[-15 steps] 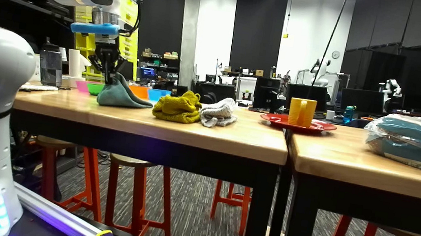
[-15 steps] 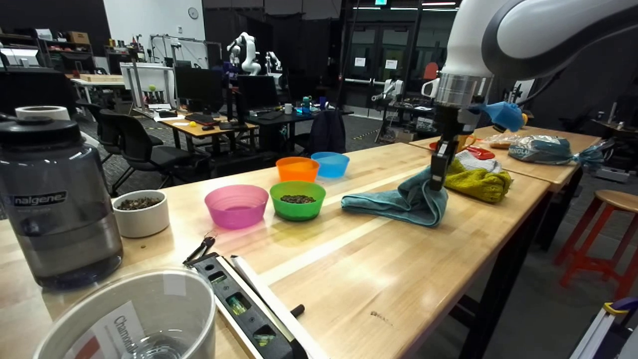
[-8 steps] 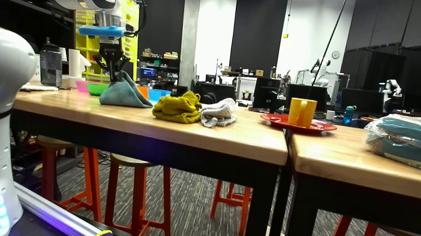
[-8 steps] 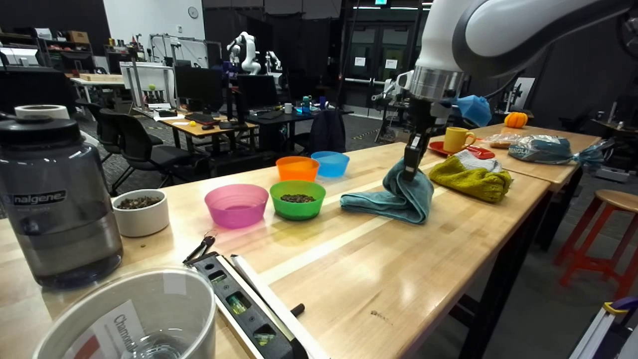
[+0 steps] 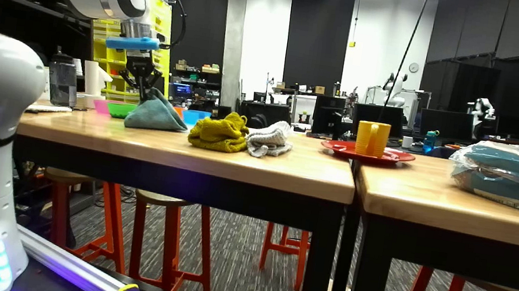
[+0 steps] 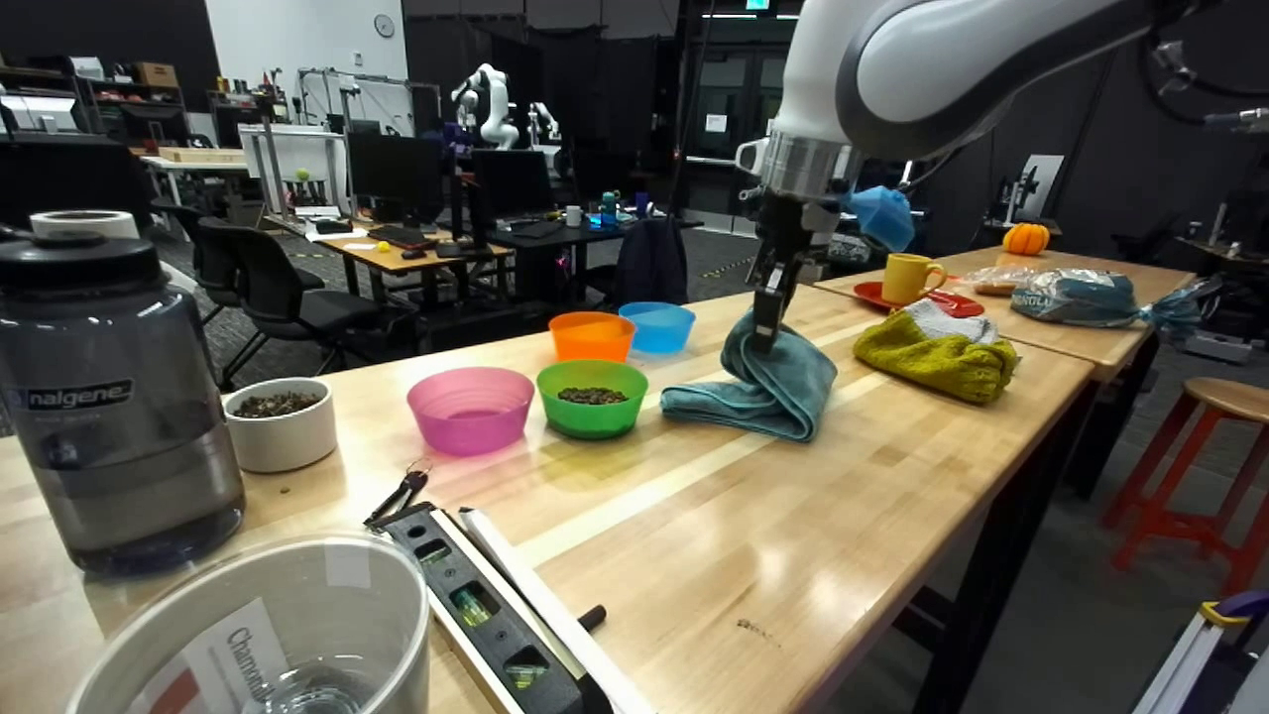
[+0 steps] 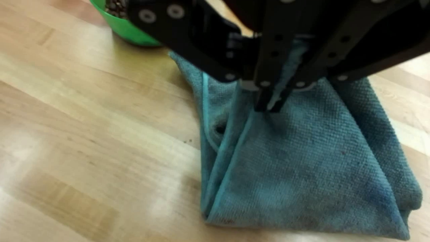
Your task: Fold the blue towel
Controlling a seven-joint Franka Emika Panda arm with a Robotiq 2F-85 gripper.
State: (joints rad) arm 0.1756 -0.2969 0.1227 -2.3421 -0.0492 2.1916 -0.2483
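- Your gripper (image 7: 269,107) is clamped on a raised fold of the towel (image 6: 801,385); the wrist view shows cloth pinched between its tips.
- The towel lies on the desk (image 6: 714,555) between the green bowl (image 6: 593,422) and the yellow-green rag (image 6: 937,367), one part drawn up.
- Expect it to be light, soft and limp; the rough weave should grip well.
- For a neater fold, take it by a hemmed corner, catching every layer you mean to move.

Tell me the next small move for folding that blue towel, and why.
Probably bring the gripper down, slightly towards the green bowl: it is shut on a raised fold of the blue towel, whose end nearest that bowl lies low on the table, so the fold could settle over it.
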